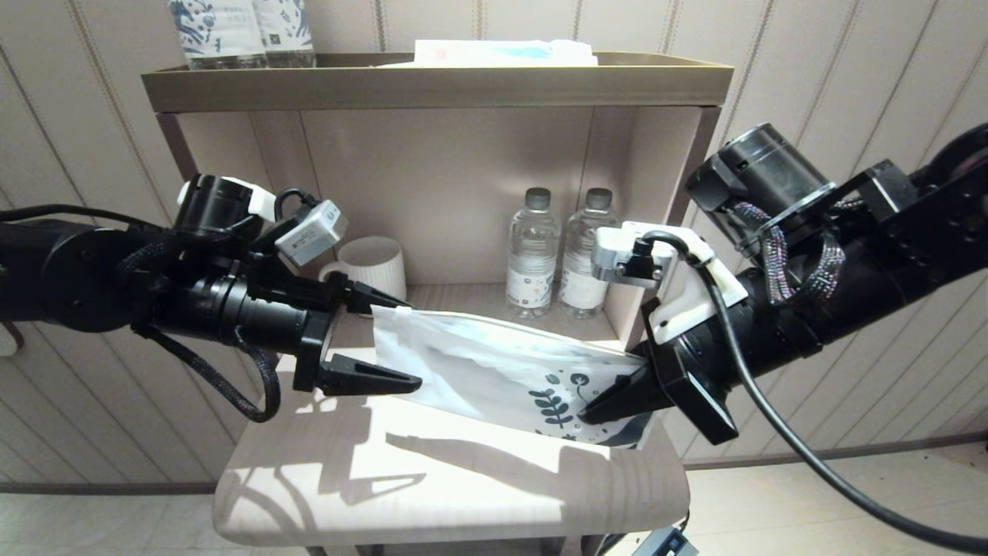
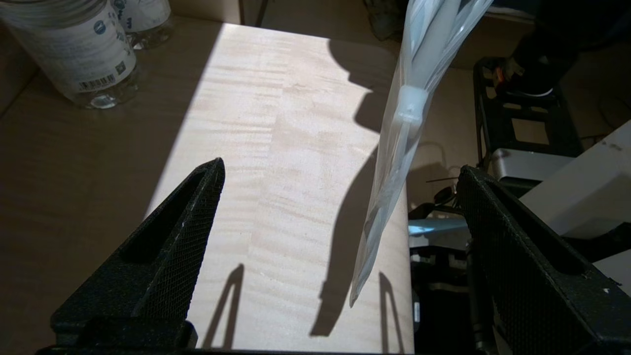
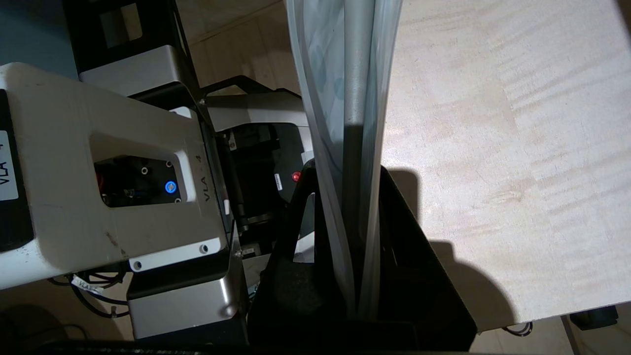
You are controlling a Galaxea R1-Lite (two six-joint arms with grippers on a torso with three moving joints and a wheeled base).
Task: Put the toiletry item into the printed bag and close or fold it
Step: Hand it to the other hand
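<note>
Gripping the printed end of the printed bag (image 1: 509, 371), the right gripper (image 1: 598, 409) has its jaws clamped on it above the counter (image 1: 432, 494). The toothbrush (image 3: 356, 74) lies inside the bag. The left gripper (image 1: 390, 340) waits at the bag's other end, jaws spread wide, empty.

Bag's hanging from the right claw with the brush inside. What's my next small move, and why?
Probably close the left claw on the printed bag's free end. Its fingers stand open astride that end, the right claw is shut on the printed end, and the toothbrush shows inside, so folding can follow.
</note>
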